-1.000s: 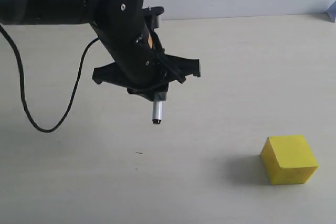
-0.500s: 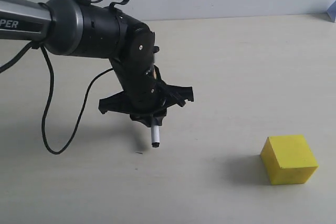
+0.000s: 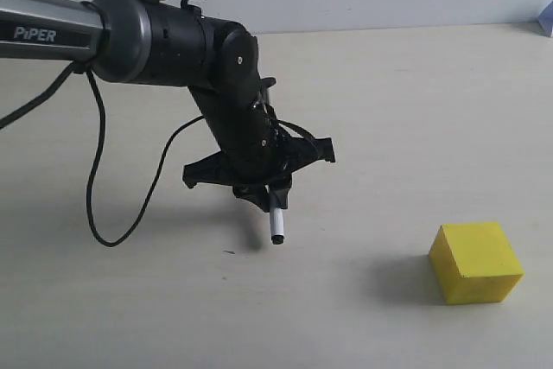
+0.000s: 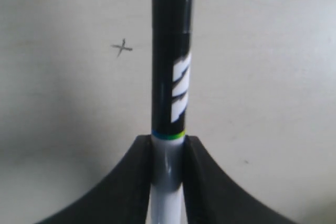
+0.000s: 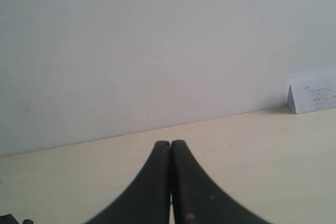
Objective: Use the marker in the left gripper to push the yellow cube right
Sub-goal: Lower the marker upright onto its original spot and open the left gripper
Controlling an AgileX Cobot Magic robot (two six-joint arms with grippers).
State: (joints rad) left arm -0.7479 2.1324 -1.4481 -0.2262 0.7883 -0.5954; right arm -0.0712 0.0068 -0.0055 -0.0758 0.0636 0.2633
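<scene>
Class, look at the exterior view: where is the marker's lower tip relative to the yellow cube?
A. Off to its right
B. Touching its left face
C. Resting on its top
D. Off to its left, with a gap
D: the marker in the left claw hangs left of the cube, a clear gap between them.

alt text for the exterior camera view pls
A black robot arm's left gripper holds a slim black-and-white marker pointing down, its tip close to the pale beige table. A plain bright yellow cube sits on the table well to the marker's right, untouched.
</scene>
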